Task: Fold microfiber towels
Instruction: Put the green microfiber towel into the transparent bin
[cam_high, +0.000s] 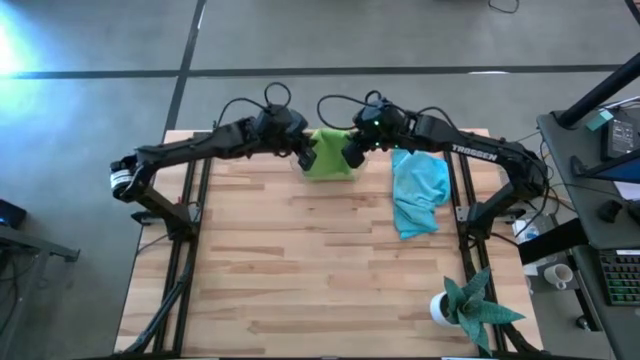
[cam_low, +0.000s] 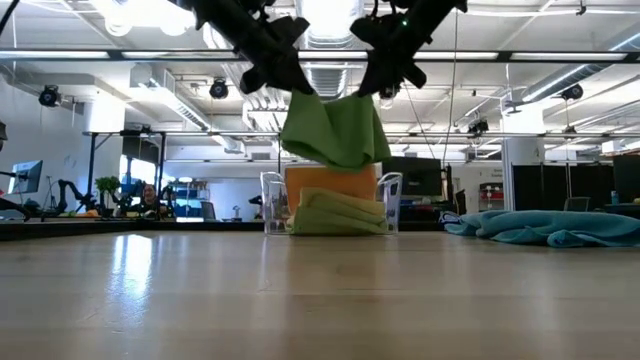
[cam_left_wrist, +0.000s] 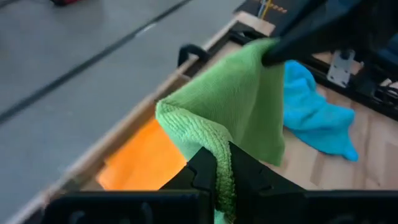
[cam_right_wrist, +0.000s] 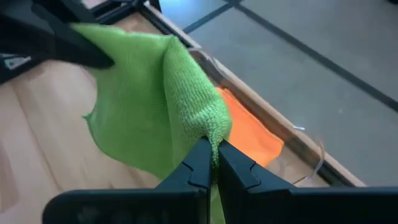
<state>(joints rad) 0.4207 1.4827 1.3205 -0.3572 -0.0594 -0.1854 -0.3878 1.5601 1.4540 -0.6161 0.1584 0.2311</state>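
A lime green microfiber towel (cam_low: 335, 130) hangs in the air over the table's far middle, slung between my two grippers. My left gripper (cam_low: 290, 82) is shut on its left top corner and my right gripper (cam_low: 385, 82) on its right top corner. Right below it stands a clear bin (cam_low: 268, 205) that holds an orange towel (cam_low: 330, 180) and a second, folded green towel (cam_low: 338, 212). A light blue towel (cam_high: 418, 195) lies crumpled on the table to the right, clear of both grippers. My left gripper pinches a bunched corner (cam_left_wrist: 211, 140) of the green towel between its two fingers, slanting down from the table's left. The cloth hangs clear of the table and sags toward the other gripper. My right gripper pinches the opposite bunched corner (cam_right_wrist: 208, 127) between its two fingers, slanting down from the table's right. The towel droops below and between the two holds, lifted clear of the bin.
A teal spiky plant in a white pot (cam_high: 468, 305) stands at the near right corner. The table's wooden top (cam_high: 300, 270) stretches bare toward the near edge. Monitors and desks stand in the room behind the table.
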